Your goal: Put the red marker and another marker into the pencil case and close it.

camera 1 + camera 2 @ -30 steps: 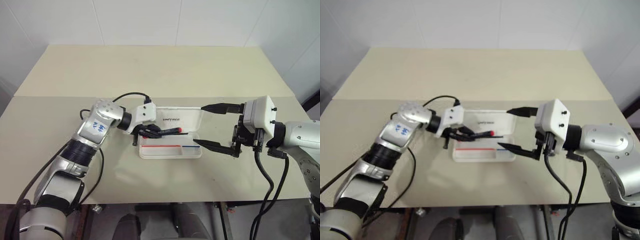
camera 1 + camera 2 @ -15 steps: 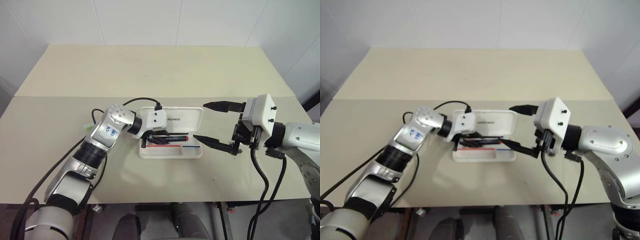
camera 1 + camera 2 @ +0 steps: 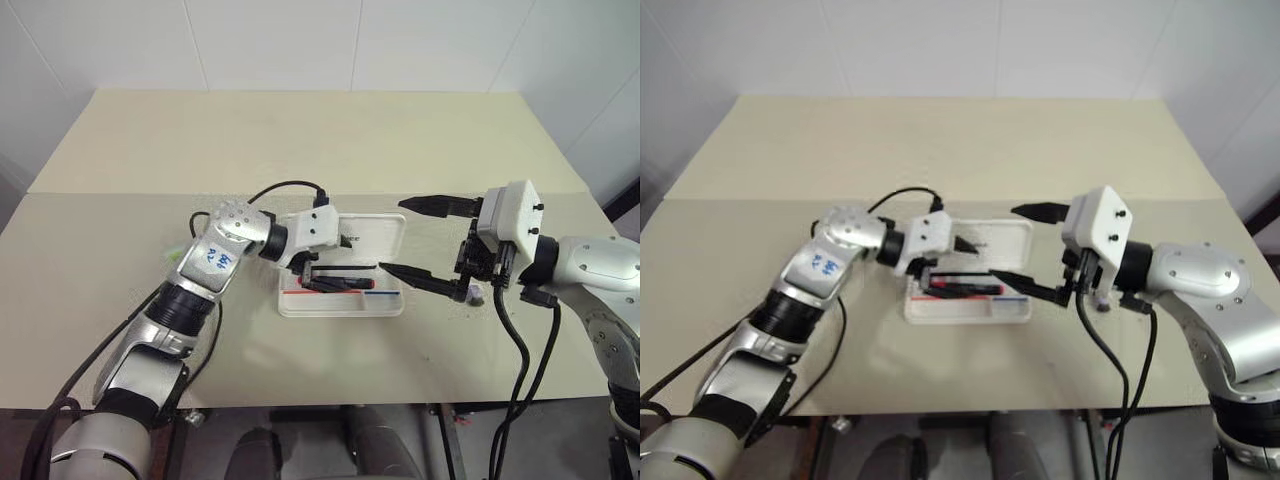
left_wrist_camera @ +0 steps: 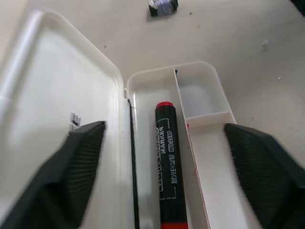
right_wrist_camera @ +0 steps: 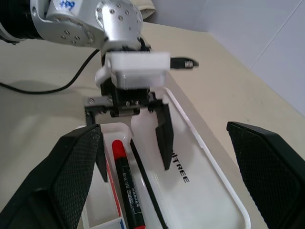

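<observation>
Now the red marker [image 4: 167,164] lies inside the pencil case [image 3: 391,303]; both end effectors, left [image 3: 318,274] and right [image 3: 420,238], stand apart, empty. Lift the left straight clear, sparing the lid.

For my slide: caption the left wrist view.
Open left gripper above the red marker lying inside the open pencil case.

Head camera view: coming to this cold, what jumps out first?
The open pencil case at mid-table, with the red marker lying in its tray. The left gripper hangs open just above that marker, and the right gripper stands wide open at the case's right end. A small grey-purple object lies on the table beyond that end.
</observation>
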